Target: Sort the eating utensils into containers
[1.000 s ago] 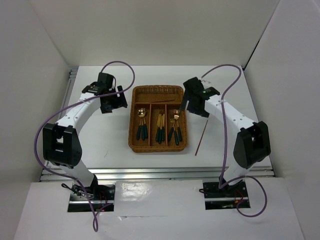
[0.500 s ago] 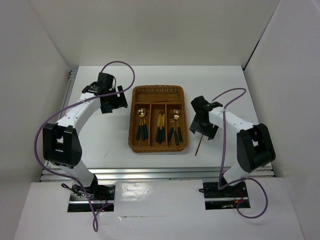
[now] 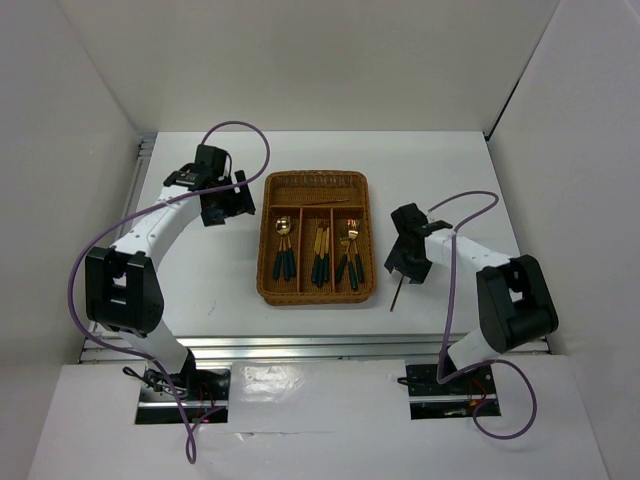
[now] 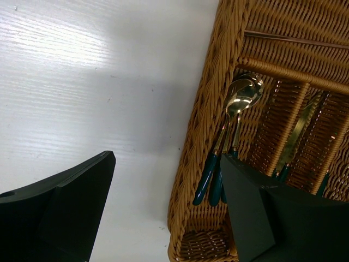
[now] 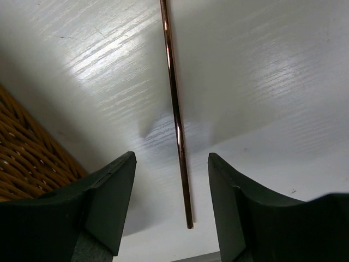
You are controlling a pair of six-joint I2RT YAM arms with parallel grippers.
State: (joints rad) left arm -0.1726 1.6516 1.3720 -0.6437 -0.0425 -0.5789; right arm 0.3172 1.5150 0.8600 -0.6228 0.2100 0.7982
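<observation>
The loose chopstick point(image 5: 175, 120) is straddled, untouched, by the right gripper point(image 5: 170, 158), jaws parted. In the long slots of the wicker tray point(image 3: 266, 285), spoons point(image 3: 284, 248), knives point(image 3: 320, 252) and forks point(image 3: 350, 252) are held, another chopstick point(image 3: 325, 201) crosswise.

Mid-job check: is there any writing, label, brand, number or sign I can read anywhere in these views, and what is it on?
No readable text in any view.
Wicker tray: plain weave, no tag or print.
Spoons: no stamp or mark shows.
Chopstick: bare and unmarked.
Left arm, right arm and table: no lettering can be made out at this size.
</observation>
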